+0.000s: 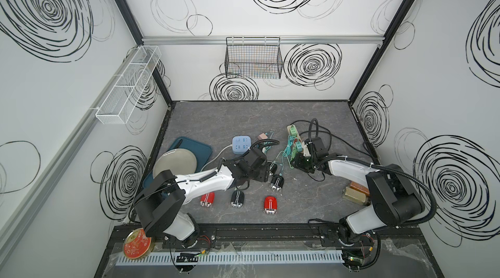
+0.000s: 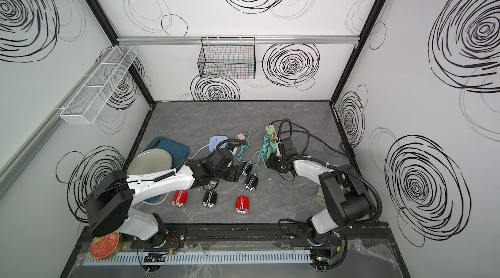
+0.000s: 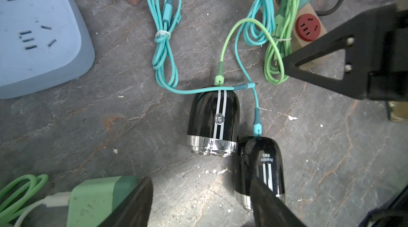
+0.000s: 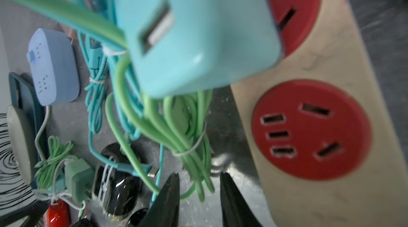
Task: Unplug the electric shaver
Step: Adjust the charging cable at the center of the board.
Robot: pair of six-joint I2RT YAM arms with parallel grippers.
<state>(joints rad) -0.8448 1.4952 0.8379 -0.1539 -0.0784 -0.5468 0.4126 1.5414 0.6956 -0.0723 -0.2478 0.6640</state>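
Black with white stripes, two electric shavers are seen lying close together near the middle of the grey marbled tabletop (image 1: pixel 311 209). The green-cabled shaver (image 3: pixel 213 122) has a light-green connector (image 3: pixel 219 73) plugged into its rounded end. The teal-cabled shaver (image 3: pixel 260 170), just beside it, has a teal connector (image 3: pixel 256 124) plugged in the same way. A second teal cable, its loose plug (image 3: pixel 242 86) free, is draped across the green-cabled shaver.

The left gripper (image 3: pixel 203 203) is held low over the tabletop with its jaws well apart and nothing between them. One finger (image 3: pixel 269 206) overlaps the teal-cabled shaver in the wrist view; whether contact is made cannot be told. A light-green adapter (image 3: pixel 99 201) lies just beside the other finger.

The right gripper (image 4: pixel 199 201) is held with its jaws partly apart. The bundled green cable (image 4: pixel 187 137) reaches into the gap and is not seen to be pinched. Beside it lies the beige power strip (image 4: pixel 309 71), on which a teal adapter (image 4: pixel 198 33) stands.

In both top views a blue socket cube (image 1: pixel 241 144) is seen behind the left gripper.
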